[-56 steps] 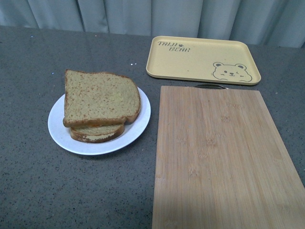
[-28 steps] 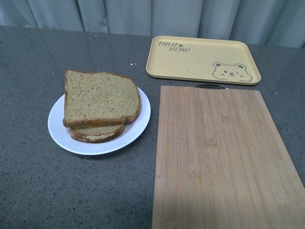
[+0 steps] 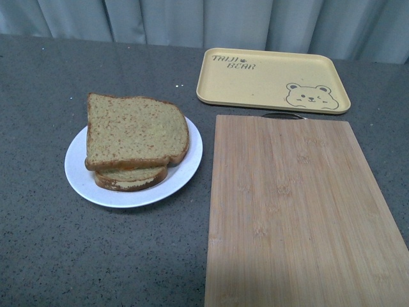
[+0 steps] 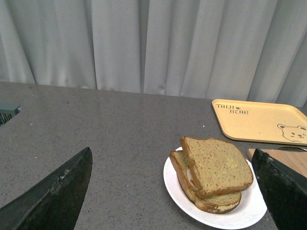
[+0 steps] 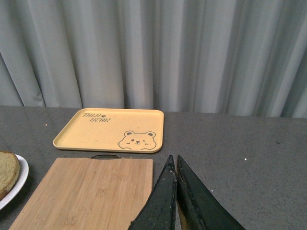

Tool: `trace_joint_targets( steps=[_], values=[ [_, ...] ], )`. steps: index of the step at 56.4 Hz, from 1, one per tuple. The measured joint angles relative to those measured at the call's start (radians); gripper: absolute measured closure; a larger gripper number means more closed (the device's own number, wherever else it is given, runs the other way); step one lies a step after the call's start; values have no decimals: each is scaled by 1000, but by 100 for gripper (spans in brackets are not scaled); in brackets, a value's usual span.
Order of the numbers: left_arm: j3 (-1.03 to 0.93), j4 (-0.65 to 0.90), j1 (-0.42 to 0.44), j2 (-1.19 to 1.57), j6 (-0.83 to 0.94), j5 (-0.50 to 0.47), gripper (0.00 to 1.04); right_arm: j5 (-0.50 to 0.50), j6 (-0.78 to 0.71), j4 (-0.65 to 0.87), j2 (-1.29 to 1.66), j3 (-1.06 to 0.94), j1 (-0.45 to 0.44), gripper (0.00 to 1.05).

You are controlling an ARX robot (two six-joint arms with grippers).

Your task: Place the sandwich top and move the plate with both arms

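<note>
Front view first: we have a brown speckled bread slice with a darker crust (image 3: 137, 131) lying on top of a lower bread slice (image 3: 131, 180). It sits a little askew, so the lower crust peeks out at six o'clock. Both rest on a round white plate (image 3: 77, 173), which stands on the dark grey speckled countertop (image 3: 77, 256).

At three o'clock from the plate, just beside it, lies a rectangular pale bamboo cutting board (image 3: 300, 211). At twelve o'clock from the board sits a rectangular yellow tray (image 3: 255, 89) with a bear's face drawn in one corner. Its dark lettering runs in two lines. We read the second word as "BEAR"; the first starts "TA" and we cannot make out the rest.

Over to the left wrist view: the left gripper (image 4: 171, 152) has its black fingers (image 4: 53, 199) spread wide apart, holding nothing, with the plate and bread seen between them.

On the right wrist view, the right gripper (image 5: 174, 160) has its fingers pressed together with nothing between them. It is above the countertop beside the board, and a grey pleated curtain (image 5: 153, 52) hangs behind.
</note>
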Motion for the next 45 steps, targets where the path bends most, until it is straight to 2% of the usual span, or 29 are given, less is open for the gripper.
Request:
trace_joint_targets(
  steps=[3,10,12,15,16,18,25,31,45],
  values=[
    [0,0,0,0,0,0,7,0,-2,-2,0,0,0,102],
    [6,-13,11,13,-13,23,7,0,-2,-2,0,0,0,77],
    [52,-137,50,79,-67,154,7,0,-2,-2,0,0,0,70],
    [103,-231,87,223,-161,270,7,-2,-2,-2,0,0,-1,61],
    [106,-233,91,251,-168,283,7,-3,-2,-2,0,0,-1,59],
    [113,-198,98,391,-259,315,7,-1,-2,-2,0,0,-1,51],
    [148,30,87,777,-387,288,7,0,-2,-2,0,0,-1,24],
    [200,167,88,1028,-449,288,7,-1,-1,-2,0,0,-1,8],
    [309,271,66,1423,-525,331,7,0,-2,-2,0,0,-1,9]
  ],
)
